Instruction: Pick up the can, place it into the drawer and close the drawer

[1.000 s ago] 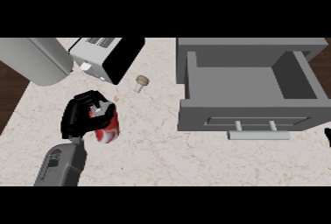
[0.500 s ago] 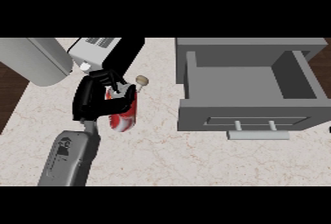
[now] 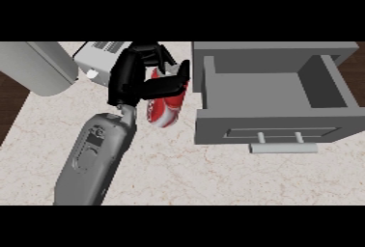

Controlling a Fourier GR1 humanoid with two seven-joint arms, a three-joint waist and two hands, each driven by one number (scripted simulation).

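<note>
Far left of the drawer [image 3: 271,129], at the tabletop's [image 3: 214,178] back corner, stands a big pale rounded vessel [image 3: 34,67]. Beside it, nearer the drawer, sits a white boxy appliance [image 3: 96,59] with slots on top.

Next comes the grey left forearm [image 3: 96,154], rising from the lower edge toward the drawer's left side. Its black left hand [image 3: 127,77] has its fingers [image 3: 165,87] curled round the red can [image 3: 164,112], gripping it across the upper half. The can is tilted and lies just left of the drawer's left wall, outside it; whether it touches the wall cannot be told.

The drawer is pulled open, with its grey inside showing. A pale bar handle [image 3: 283,148] stands off its front panel.
</note>
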